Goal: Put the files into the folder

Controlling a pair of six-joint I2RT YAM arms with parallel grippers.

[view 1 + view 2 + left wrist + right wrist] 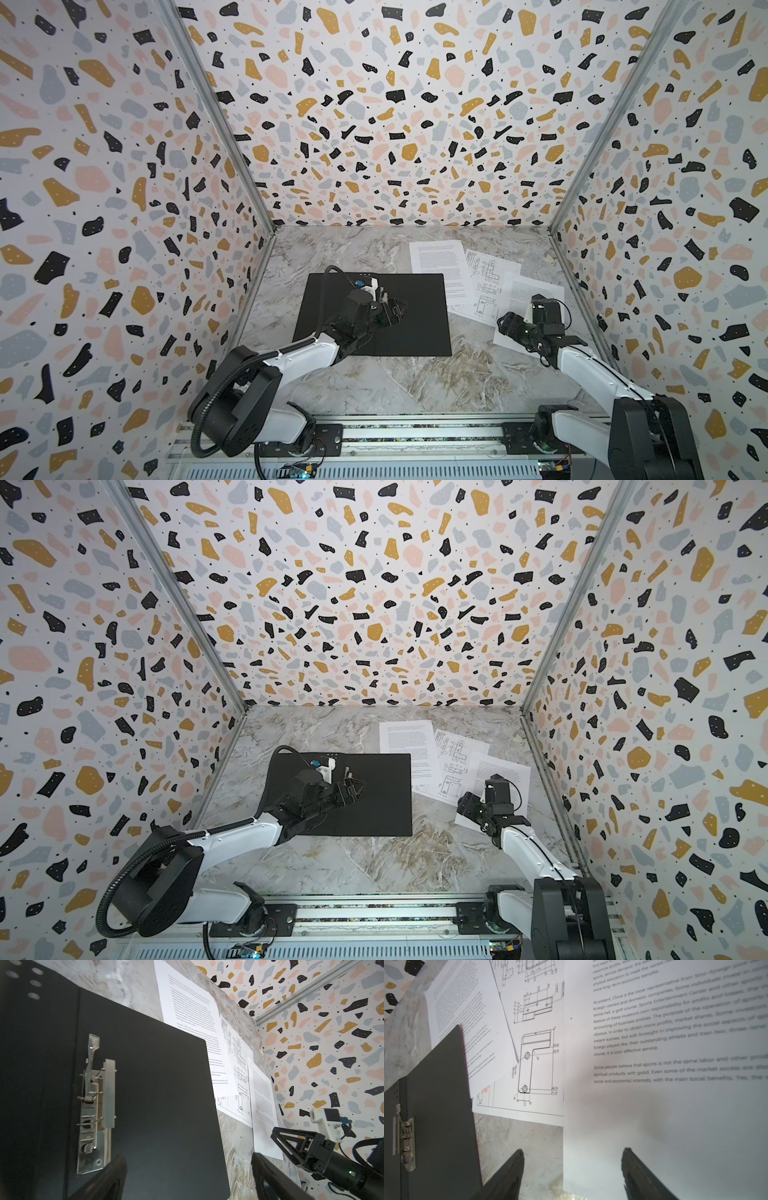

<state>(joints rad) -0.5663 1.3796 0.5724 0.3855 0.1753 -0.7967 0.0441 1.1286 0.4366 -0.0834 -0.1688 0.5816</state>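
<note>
The folder [415, 316] [382, 796] lies open and flat in the middle of the table, black inside up. Its metal spine clip [95, 1105] [404, 1138] sits near the fold. Three white files lie overlapping to its right: a text sheet [436, 259] partly under the folder's edge, a drawing sheet [484, 286], and a nearer text sheet [521, 291] [654, 1105]. My left gripper [397, 309] [188, 1157] hovers open over the folder's right half. My right gripper [507, 324] [573, 1150] stands open and empty, straddling the near sheet's left edge.
The marble table [374, 386] is boxed in by patterned walls [665, 249]; the right wall stands close behind the sheets. A metal rail [415, 432] carrying both arm bases runs along the front edge.
</note>
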